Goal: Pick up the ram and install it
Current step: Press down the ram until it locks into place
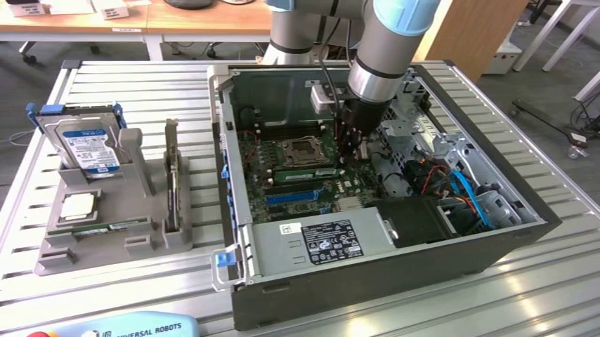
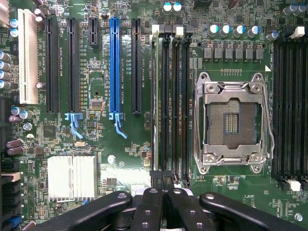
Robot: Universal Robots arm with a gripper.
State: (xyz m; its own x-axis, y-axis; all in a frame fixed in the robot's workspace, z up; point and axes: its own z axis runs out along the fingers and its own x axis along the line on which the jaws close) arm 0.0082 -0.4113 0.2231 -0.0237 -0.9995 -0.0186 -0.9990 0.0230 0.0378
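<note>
Now, claw (image 2: 159,204): shut, empty, low centre of the wrist frame.
Ram (image 2: 155,101): seated on edge in its slot, directly ahead of the claw.
Axis: long, pointing away from the claw.

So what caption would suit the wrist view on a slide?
Shut gripper poised over the ram in a memory slot beside the empty processor socket.

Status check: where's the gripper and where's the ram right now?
Gripper shut, down inside the open computer case, over the memory slots. Ram edge-on in the slot nearest the blue slot. Nothing blocking.
</note>
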